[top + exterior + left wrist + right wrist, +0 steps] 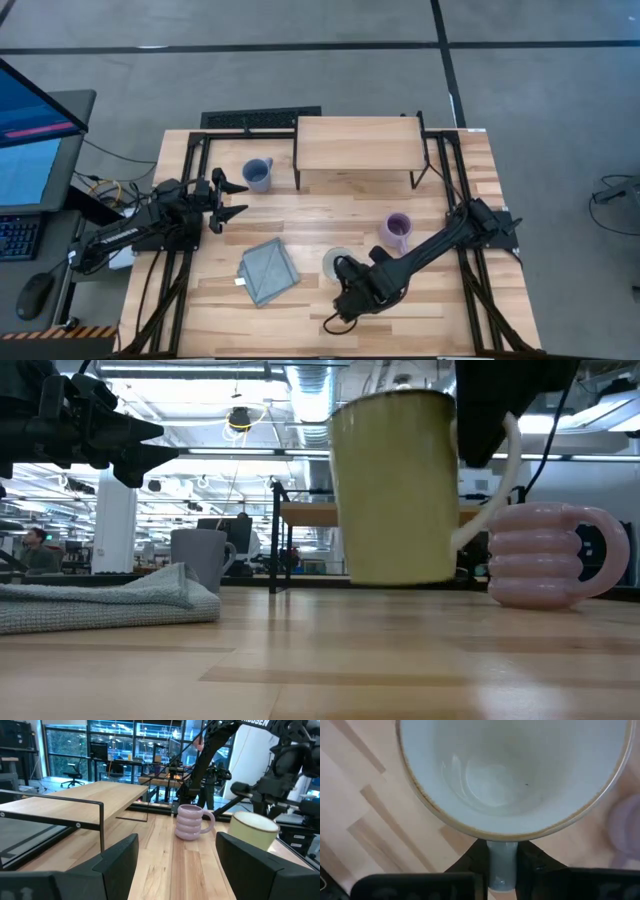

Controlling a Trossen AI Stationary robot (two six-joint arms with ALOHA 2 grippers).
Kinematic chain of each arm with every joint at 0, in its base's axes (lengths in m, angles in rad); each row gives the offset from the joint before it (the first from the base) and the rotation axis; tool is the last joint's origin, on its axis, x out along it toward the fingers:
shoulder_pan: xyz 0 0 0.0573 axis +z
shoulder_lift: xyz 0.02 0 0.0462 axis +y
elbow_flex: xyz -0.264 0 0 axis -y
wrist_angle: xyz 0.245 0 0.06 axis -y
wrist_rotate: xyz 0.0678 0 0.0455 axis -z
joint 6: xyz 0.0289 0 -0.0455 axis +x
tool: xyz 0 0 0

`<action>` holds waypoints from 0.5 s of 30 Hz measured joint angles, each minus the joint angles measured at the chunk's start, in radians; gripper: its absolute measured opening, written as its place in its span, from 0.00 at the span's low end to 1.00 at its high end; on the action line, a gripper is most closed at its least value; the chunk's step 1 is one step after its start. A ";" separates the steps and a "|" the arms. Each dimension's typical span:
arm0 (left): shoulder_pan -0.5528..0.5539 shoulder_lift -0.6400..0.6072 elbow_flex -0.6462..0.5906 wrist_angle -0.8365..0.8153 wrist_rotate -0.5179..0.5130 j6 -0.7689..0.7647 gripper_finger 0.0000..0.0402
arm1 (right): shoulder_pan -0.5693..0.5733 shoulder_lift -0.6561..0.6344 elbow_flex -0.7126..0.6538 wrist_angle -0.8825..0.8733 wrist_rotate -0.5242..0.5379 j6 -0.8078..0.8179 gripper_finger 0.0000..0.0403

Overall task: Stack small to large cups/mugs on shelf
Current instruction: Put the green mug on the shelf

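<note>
Overall, the room is showing a grey concrete floor with dark lines around the table (330, 305), a plank-topped bench on a black frame. A monitor (30, 140) and keyboard (18, 235) are standing off the table's left side. In the low view, an office space with ceiling lights is lying beyond the table, and a person (30, 545) is sitting far back at its left edge.

The shelf (358, 143) is standing at the table's far edge, near the middle, with nothing on its board. A grey cloth (268, 270) is lying folded on the near-left part of the table.

The cream mug (338, 262) is hanging above the table's centre-front, just beside the cloth, and the low view is showing its base clear of the wood. The right gripper (502, 865) is reaching in from the right and is closing narrowly on this mug's handle, one finger on each side of it, with the mug's open mouth facing the wrist camera.

The purple mug (397, 231) is standing upright to the right of the cream mug, apart from it. The blue mug (258, 175) is standing upright at the far left, just left of the shelf.

The left gripper (228, 199) is hanging near the blue mug, its fingers spread wide and holding nothing.
</note>
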 joint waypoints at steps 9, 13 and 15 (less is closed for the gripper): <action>0.000 0.000 0.000 0.000 0.000 -0.002 0.64 | -0.040 -0.002 0.104 -0.161 0.004 0.045 0.16; 0.000 0.000 0.000 0.000 0.000 -0.009 0.64 | -0.065 -0.002 0.155 -0.203 0.010 0.016 0.16; 0.000 0.000 0.000 0.000 0.000 -0.009 0.64 | -0.079 -0.002 0.181 -0.237 0.018 -0.010 0.16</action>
